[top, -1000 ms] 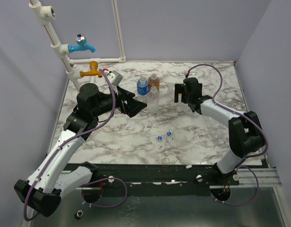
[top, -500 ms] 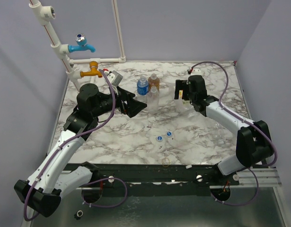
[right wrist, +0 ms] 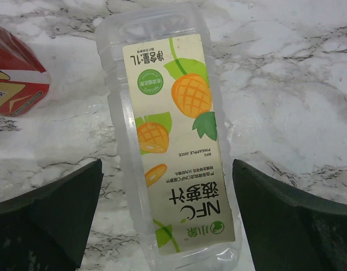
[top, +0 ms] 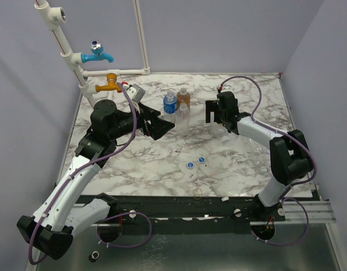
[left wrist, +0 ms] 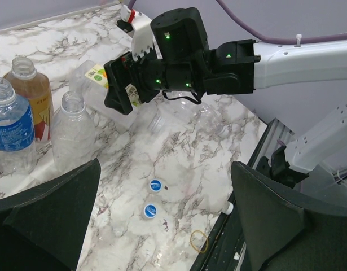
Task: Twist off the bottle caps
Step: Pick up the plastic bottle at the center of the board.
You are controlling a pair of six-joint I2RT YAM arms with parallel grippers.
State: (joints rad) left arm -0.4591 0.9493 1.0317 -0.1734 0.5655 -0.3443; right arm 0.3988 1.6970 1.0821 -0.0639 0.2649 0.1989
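Right wrist, gripper (right wrist: 167, 189) spread wide, over bottle (right wrist: 162, 96)

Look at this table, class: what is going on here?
On a marble table, the right gripper hangs open above a pineapple juice bottle lying on its side, one finger on either side, not gripping it. The left gripper, also open, faces three upright bottles at the back whose necks look uncapped. Two blue-and-white caps lie loose nearer the front edge.
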